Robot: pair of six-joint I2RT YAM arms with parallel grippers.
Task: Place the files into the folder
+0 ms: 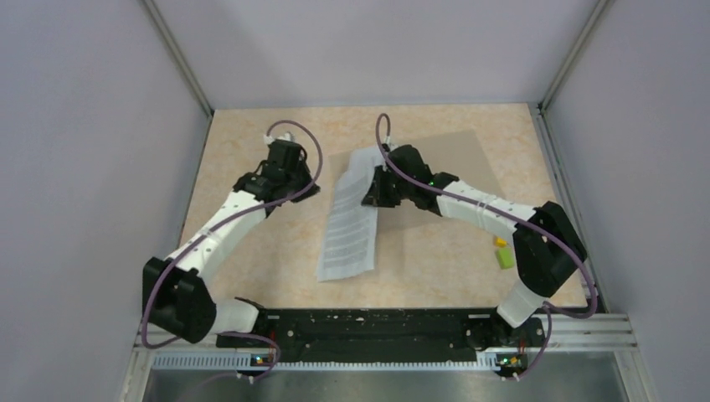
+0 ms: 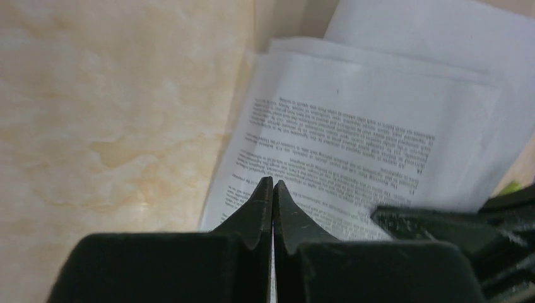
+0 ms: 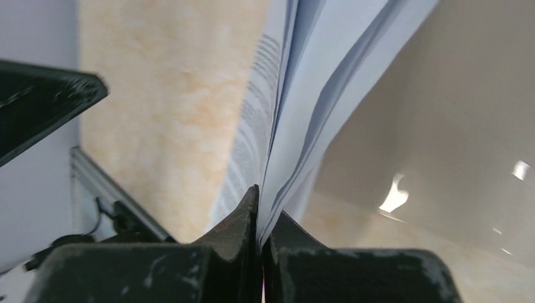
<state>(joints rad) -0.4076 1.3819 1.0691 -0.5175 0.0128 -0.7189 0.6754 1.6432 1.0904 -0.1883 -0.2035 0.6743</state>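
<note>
top external: one folder (image 1: 467,155), several files (image 1: 350,230), two blocks (image 1: 505,258)

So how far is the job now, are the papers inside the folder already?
Done: nothing that shows. The files are not inside the folder; they lie over its left side, partly on the table. In hand: the right gripper is shut on the right edge of the sheets, and that side is raised. The left gripper is shut on nothing, close to the sheets. Left: getting all the sheets into the folder.
</note>
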